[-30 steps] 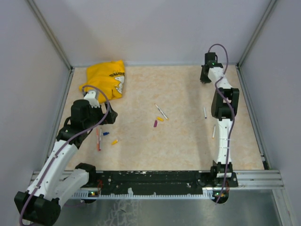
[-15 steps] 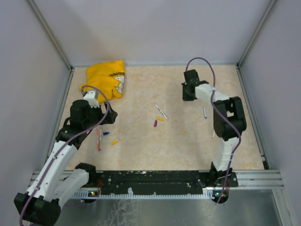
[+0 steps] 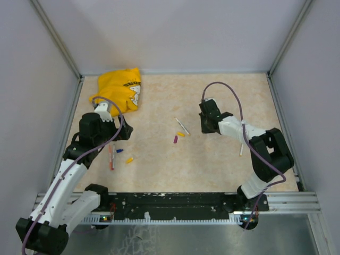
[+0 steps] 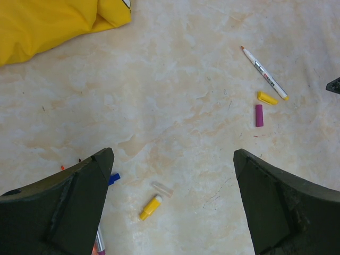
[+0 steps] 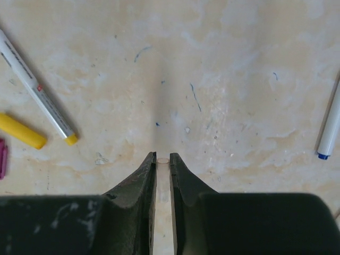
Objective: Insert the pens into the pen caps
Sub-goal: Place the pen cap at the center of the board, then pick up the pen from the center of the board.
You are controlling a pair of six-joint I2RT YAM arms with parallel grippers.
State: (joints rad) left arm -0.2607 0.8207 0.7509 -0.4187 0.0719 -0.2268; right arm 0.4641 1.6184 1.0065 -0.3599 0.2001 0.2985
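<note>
R tool (image 5: pixel 163 159) nr white pen (image 5: pixel 38 87), pen to its left.

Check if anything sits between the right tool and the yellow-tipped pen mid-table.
Nothing visible. Only bare table separates the right tool, shut on what looks like a small clear piece, from the yellow-tipped pen. The yellow cap and purple cap lie beyond the pen.
</note>
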